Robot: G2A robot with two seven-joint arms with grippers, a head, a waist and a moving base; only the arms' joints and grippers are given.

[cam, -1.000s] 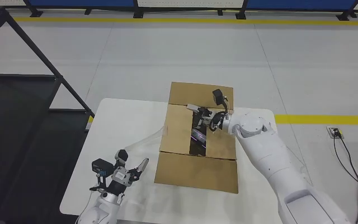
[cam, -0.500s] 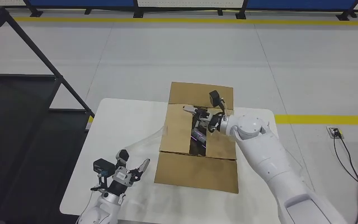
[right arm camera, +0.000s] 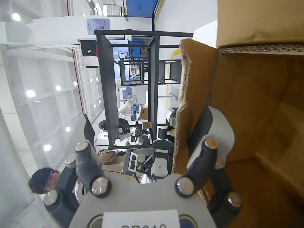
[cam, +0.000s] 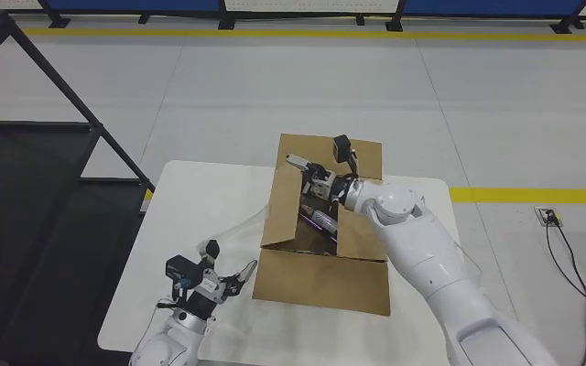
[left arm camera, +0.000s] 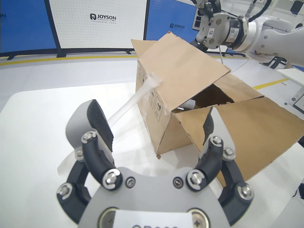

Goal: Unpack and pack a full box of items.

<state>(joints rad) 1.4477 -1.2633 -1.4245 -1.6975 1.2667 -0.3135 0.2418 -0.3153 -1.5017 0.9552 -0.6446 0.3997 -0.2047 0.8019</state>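
Observation:
A brown cardboard box stands in the middle of the white table. Its left flap is tilted up, and dark items lie in the gap. My right gripper is over the box's far left part, open, with the raised flap's edge between its fingers. Near the table's front left, my left gripper stands open with nothing in it, facing the box. A clear tape strip hangs from the box corner toward the left gripper. The right gripper shows above the box.
A black metal rack stands off the table's left side. The far and near flaps of the box lie spread outward, the right flap inward. Bare table surface lies left of the box and around the left gripper.
My right gripper has moved toward the box's far left and the left flap has risen with it. The left gripper has shifted slightly toward the box.

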